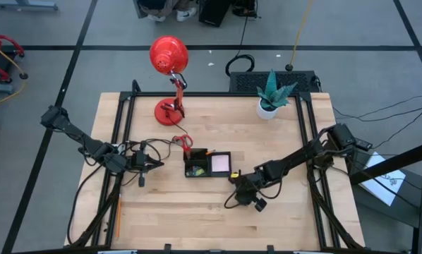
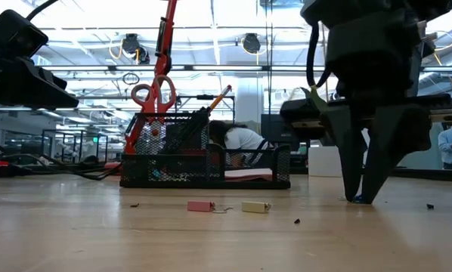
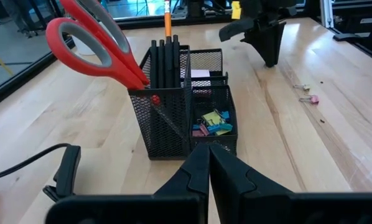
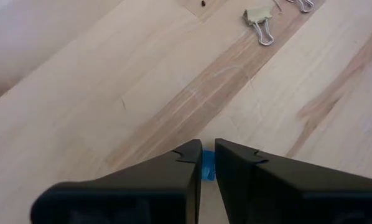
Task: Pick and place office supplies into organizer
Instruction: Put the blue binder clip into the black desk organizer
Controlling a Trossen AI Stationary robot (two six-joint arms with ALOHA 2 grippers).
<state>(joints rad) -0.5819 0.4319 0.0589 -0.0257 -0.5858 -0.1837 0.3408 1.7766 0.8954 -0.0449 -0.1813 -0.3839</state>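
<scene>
The black mesh organizer [image 1: 207,164] stands mid-table. It holds red-handled scissors [image 3: 93,43], black pens [image 3: 167,62], an orange pencil [image 3: 168,12], a pale sticky-note pad [image 1: 220,163] and small coloured clips [image 3: 212,121]. My right gripper [image 4: 207,163] is just right of the organizer, tips down at the table, shut on a tiny blue clip [image 4: 207,169]. A yellowish clip [image 4: 260,18] and a pink clip [image 2: 201,205] lie loose on the wood nearby. My left gripper [image 3: 209,155] waits shut, left of the organizer. My right gripper pinches the tiny blue clip [image 4: 207,171] between its two fingers, only at their free ends. The fingers slant steeply down from the table's right side. Their tips [image 2: 358,198] are at the tabletop, so the clip is at table level.
A red desk lamp [image 1: 170,60] stands at the far left of the table and a white plant pot [image 1: 271,99] at the far right. Bare wood lies along the near edge. Black frame rails run along both table sides.
</scene>
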